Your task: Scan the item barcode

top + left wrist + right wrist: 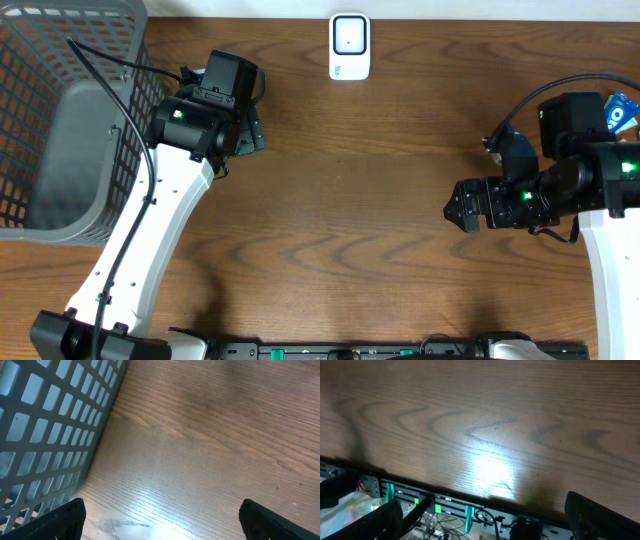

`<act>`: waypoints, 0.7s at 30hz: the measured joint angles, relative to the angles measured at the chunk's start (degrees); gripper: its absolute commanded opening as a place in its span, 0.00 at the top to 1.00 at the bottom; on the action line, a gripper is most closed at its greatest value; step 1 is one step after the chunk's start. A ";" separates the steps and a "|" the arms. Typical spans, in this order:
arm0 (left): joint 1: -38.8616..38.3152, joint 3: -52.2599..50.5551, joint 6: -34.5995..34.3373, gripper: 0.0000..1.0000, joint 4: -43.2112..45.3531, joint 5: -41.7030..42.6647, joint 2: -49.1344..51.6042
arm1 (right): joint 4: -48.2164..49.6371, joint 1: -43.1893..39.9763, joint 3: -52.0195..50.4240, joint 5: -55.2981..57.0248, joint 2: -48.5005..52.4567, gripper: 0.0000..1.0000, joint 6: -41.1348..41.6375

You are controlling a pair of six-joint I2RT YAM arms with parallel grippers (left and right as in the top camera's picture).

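Observation:
A white scanner (pixel 349 46) lies flat at the table's far edge, near the middle. A small blue and white item (pixel 622 110) peeks out behind my right arm at the far right; no barcode shows on it. Beside the basket, my left gripper (pixel 253 132) (pixel 162 527) is open over bare wood, its two black fingertips (pixel 62 520) far apart. My right gripper (pixel 458 208) (pixel 485 522) points left over the table's right half, also open and empty. Its fingers (pixel 600 517) frame the table's front edge.
A grey mesh basket (pixel 60 120) (pixel 45 425) fills the left end of the wooden table (pixel 350 200), with a black cable (pixel 115 100) draped over it. Below the front edge sit a rail with green clips (pixel 435 507) and tangled wires.

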 measured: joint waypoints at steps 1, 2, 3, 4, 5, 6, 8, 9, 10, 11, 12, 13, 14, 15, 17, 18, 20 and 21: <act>0.00 0.00 0.02 0.02 0.00 0.00 0.00 | 0.22 0.00 0.00 0.11 0.00 0.01 -0.04; 0.00 0.00 0.00 0.02 0.00 0.00 0.00 | 0.59 0.00 0.00 0.13 0.00 0.01 -0.11; 0.00 0.00 0.02 0.02 0.00 0.00 0.00 | 1.14 0.00 0.00 0.20 0.00 0.01 -0.35; 0.00 0.00 0.02 0.02 0.00 0.00 0.00 | 1.62 0.00 -0.04 0.24 0.00 0.00 -0.70; 0.00 0.00 0.02 0.02 0.00 0.00 0.00 | 2.34 0.00 -0.15 0.28 0.00 0.01 -1.25; 0.00 0.00 0.02 0.02 0.00 0.00 0.00 | 3.50 0.00 -0.52 0.31 -0.11 0.01 -2.08; 0.00 0.00 0.02 0.02 0.00 0.00 0.00 | 6.51 0.00 -1.86 0.31 -0.48 0.01 -4.00; 0.00 0.00 0.02 0.02 0.02 0.00 0.00 | 7.85 0.00 -2.60 0.20 -0.74 0.01 -4.81; 0.00 0.00 0.02 0.02 0.00 0.00 0.00 | 9.79 0.00 -3.91 0.00 -1.38 0.01 -6.05; 0.00 0.00 0.02 0.02 0.02 -0.02 0.00 | 11.67 0.00 -5.27 -0.24 -2.12 0.01 -7.02; 0.00 0.00 0.02 0.02 0.02 0.00 0.00 | 13.55 0.00 -6.78 -0.46 -3.02 0.01 -8.00; 0.00 0.00 0.02 0.02 0.00 0.00 0.00 | 16.44 0.00 -9.14 -1.03 -4.61 0.01 -9.25; 0.00 0.00 0.02 0.02 0.04 -0.02 0.00 | 19.87 0.00 -11.72 -1.53 -6.40 0.01 -10.12; 0.00 0.00 0.02 0.02 0.04 -0.02 0.00 | 23.12 0.00 -14.49 -1.97 -8.50 0.01 -10.95; 0.00 0.00 0.02 0.02 0.09 -0.02 0.00 | 30.01 0.00 -21.07 -2.99 -14.03 0.01 -12.24; 0.00 0.00 0.02 0.02 0.04 0.00 0.00 | 33.05 0.00 -23.76 -3.39 -16.44 0.01 -12.52; 0.00 0.00 0.02 0.02 0.04 -0.02 0.00 | 40.26 0.02 -30.71 -4.22 -23.10 0.01 -13.27; 0.00 0.00 0.02 0.02 0.04 -0.02 0.00 | 43.21 0.00 -33.94 -4.46 -26.43 0.01 -13.51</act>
